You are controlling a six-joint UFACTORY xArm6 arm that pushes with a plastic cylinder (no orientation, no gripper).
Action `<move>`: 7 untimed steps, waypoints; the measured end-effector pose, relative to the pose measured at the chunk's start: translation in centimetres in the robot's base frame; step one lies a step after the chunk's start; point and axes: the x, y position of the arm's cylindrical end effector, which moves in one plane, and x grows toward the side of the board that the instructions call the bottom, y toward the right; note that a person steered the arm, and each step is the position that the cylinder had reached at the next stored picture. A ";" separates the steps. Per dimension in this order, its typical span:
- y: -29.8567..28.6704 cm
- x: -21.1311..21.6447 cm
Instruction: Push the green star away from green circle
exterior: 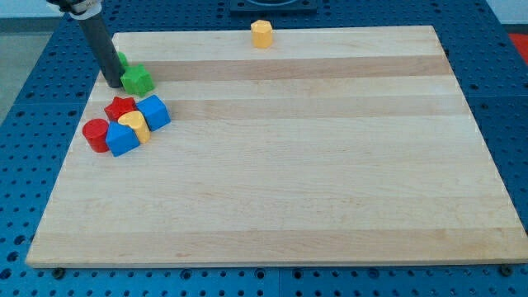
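The green star lies near the board's top left corner. The green circle sits just up and left of it, mostly hidden behind the dark rod. My tip rests on the board just left of the green star, touching or nearly touching it, below the green circle.
Below the star is a cluster: a red star, a blue cube, a yellow heart, a red cylinder and a blue block. A yellow hexagon stands at the board's top edge. The wooden board lies on a blue table.
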 end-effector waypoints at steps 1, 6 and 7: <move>-1.7 0.5; -3.8 -4.2; -3.4 -2.1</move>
